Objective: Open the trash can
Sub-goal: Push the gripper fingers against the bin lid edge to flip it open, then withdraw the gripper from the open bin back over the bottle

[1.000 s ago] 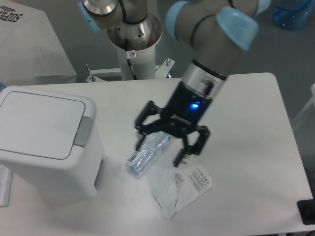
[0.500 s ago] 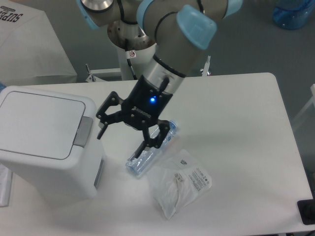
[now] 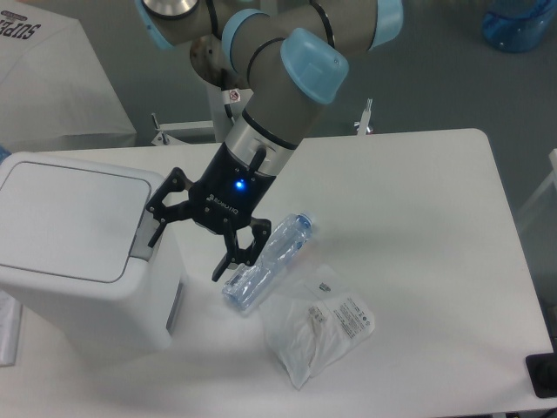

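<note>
The tool (image 3: 190, 233) hung with its jaws spread wide and nothing between them, at the 3 o'clock edge of the trash can (image 3: 83, 248). One black finger (image 3: 159, 214) appeared to be right over the grey push-button tab (image 3: 144, 241), partly hiding it; whether it touched could not be told from this view. The other finger (image 3: 228, 259) hung over the table (image 3: 426, 218) beside the can.

Risks, as judged:
- Open fingers made a poor pusher. A tip could slide off the tab onto the lid (image 3: 70, 218) or drop into the gap beside the can wall, so the latch would not release.
- A press off-axis, toward 9 o'clock rather than downward, could shove or tip the can instead of tripping the button.
- The outer finger sat high above a crushed clear plastic bottle (image 3: 265, 266) lying at 4 o'clock of the can; a low descent could snag it, or the white plastic pouch (image 3: 320, 326) next to it.

Trash can: at 9 o'clock on the table, upright, large, white, boxy with rounded corners. The flat lid lay fully closed and flush. No dents or tilt visible.
</note>
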Available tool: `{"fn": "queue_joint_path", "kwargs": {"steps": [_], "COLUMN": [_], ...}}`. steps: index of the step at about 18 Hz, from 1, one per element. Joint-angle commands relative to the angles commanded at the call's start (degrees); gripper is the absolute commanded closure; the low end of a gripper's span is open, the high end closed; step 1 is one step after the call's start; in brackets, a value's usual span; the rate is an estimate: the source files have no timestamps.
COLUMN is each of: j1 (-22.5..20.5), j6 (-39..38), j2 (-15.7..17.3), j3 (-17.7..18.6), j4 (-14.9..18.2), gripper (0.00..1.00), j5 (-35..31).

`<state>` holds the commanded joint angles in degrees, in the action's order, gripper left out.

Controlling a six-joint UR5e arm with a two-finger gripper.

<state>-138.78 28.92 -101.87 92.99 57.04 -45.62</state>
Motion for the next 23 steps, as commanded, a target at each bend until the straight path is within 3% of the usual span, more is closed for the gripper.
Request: {"fn": "queue_joint_path", "kwargs": {"steps": [11,17,23], "j1": [0.0,-1.6,-6.4], "j6": [-0.1,0.5,11.2], "j2": [0.2,-0.2,-1.0], "j3": [0.2,-4.0,-6.7], "j4": [-0.3,-1.2,-1.8], "gripper": [0.0,0.0,0.0], "j5": [0.1,0.1,-2.3]}}
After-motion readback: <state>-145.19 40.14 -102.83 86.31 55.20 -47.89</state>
